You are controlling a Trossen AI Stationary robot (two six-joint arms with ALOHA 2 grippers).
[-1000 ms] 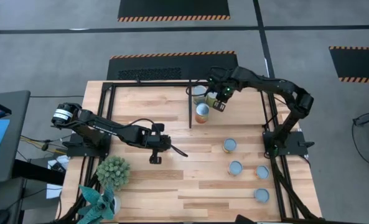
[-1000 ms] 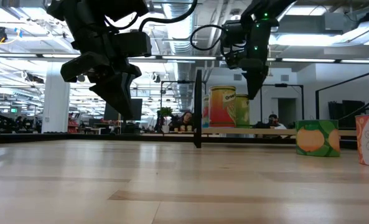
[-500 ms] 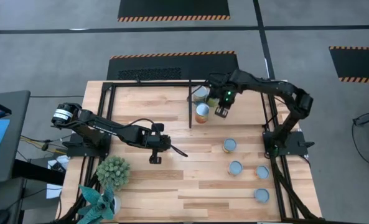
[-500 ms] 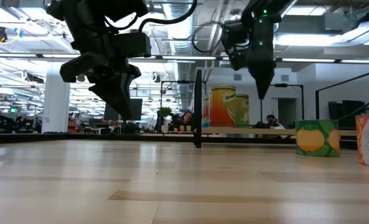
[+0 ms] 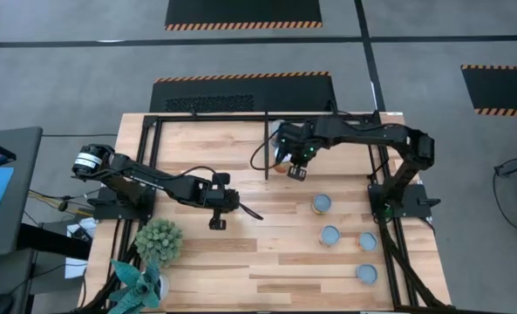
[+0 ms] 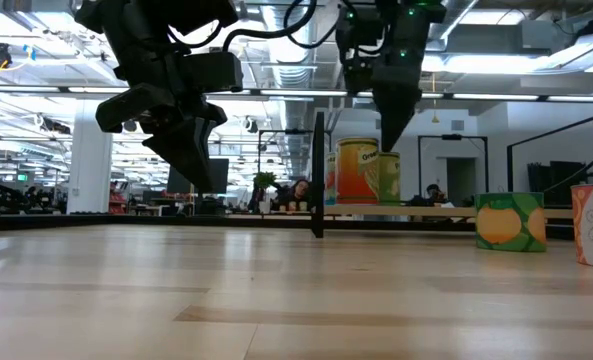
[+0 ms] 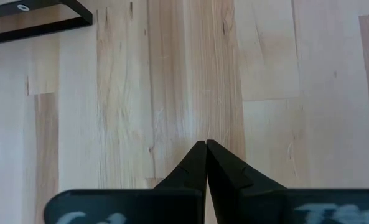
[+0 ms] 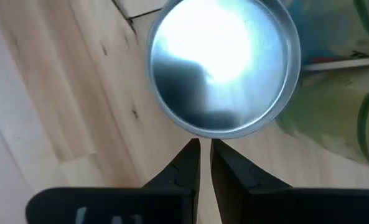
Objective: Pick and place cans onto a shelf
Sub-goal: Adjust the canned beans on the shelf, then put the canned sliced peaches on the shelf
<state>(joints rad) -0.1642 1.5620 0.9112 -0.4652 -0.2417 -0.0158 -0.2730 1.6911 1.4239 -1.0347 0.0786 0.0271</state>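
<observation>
A: Where was the right gripper (image 5: 298,172) at this moment?

B: It hung above the cans near the shelf's (image 5: 153,131) central divider bar (image 5: 266,146). In the right wrist view its fingers (image 8: 185,163) stood almost together with only a thin slit between them, grasping nothing, and their tips pointed at the edge of the can's (image 8: 222,65) shiny top. Two more cans stood just beside that one, close to the divider, as the low view showed (image 6: 357,171).

A: And the left gripper (image 5: 255,213)?

B: It waited over bare wood near the middle of the table (image 5: 241,253), clenched, with nothing between its fingers.

A: Where were the other cans?

B: Four lay well apart on the right part of the table (image 5: 323,204), not yet on the shelf.

A: How should this step have been done well, in your opinion?

B: I judged that the right arm was near the placed cans, not holding one. With fingers so narrow it could not take a can from the side. It had to open wide first, then come down straight, so the tips would not strike the lid or push a neighbour. The cans stood close together, so a careless move could knock one over.
</observation>
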